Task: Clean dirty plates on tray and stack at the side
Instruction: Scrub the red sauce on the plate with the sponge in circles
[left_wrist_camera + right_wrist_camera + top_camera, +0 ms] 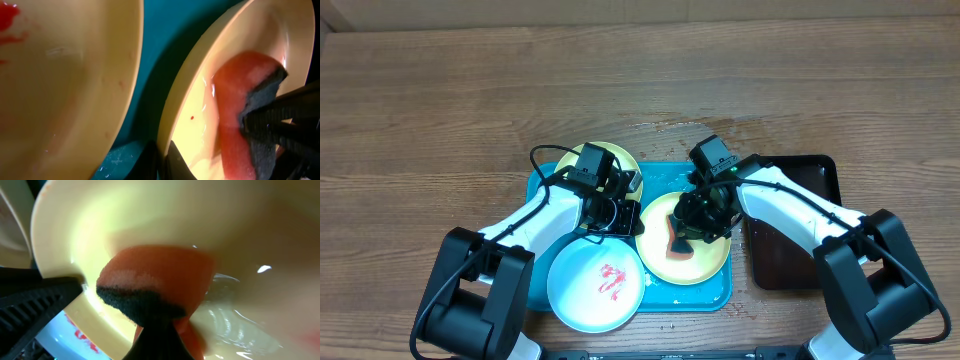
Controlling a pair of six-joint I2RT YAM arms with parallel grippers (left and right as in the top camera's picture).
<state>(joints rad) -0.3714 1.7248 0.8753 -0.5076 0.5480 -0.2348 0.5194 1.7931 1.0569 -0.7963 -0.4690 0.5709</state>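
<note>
the turquoise tray [662, 180] sits in the middle of the wooden table [440, 100], and all three plates are on it. a yellow-green plate [705, 262] lies on the right half. a second yellow-green one, the back plate [620, 158], is at the far left corner, partly under the left arm. the pale blue plate [582, 290] is at the near left, hanging over the tray's edge, with red smears across its white middle. none of them is stacked on another.

the right gripper [692, 228] is over the yellow-green plate, clamped tight on a sponge [678, 244]. from its own wrist the jaws [157, 330] pinch the dark scouring side, and the orange sponge [160, 270] presses flat into the plate [125, 220]. water glistens on the plate around it.

the left gripper [623, 215] is at that same plate's left edge. in the left wrist view its fingers [162, 152] are closed on the rim of the plate [200, 90], with the sponge [235, 115] inside the dish. a neighbouring plate [75, 75] with red toward its middle lies just across a strip of tray; i can't tell which one it is.

a dark brown tray [790, 250] sits just beside the turquoise one, on the right, under the right arm.
</note>
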